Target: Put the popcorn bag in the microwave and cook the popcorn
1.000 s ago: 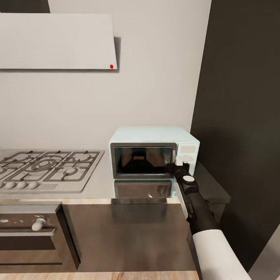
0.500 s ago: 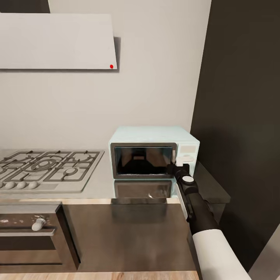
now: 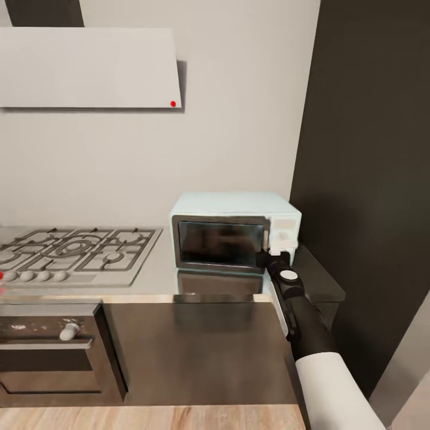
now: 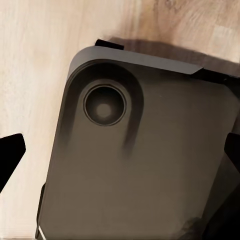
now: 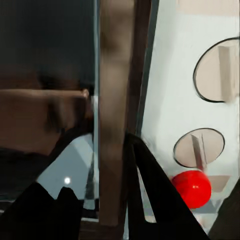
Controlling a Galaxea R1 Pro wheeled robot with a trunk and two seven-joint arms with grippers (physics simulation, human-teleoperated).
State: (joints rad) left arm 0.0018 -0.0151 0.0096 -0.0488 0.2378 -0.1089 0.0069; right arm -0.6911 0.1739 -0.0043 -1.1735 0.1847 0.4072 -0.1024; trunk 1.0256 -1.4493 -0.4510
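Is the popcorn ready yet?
Not sure yet. The microwave door looks slightly open, and a red light glows under its knobs, but heating isn't under way. The right gripper sits at the door's edge by the panel. The glass is too dark to see the bag or popcorn inside.

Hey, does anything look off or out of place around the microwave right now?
Nothing stands out. The microwave sits square on the countertop with its door slightly open, no spill or damage shows, and the right gripper is at its handle beside the knobs, near a red light.
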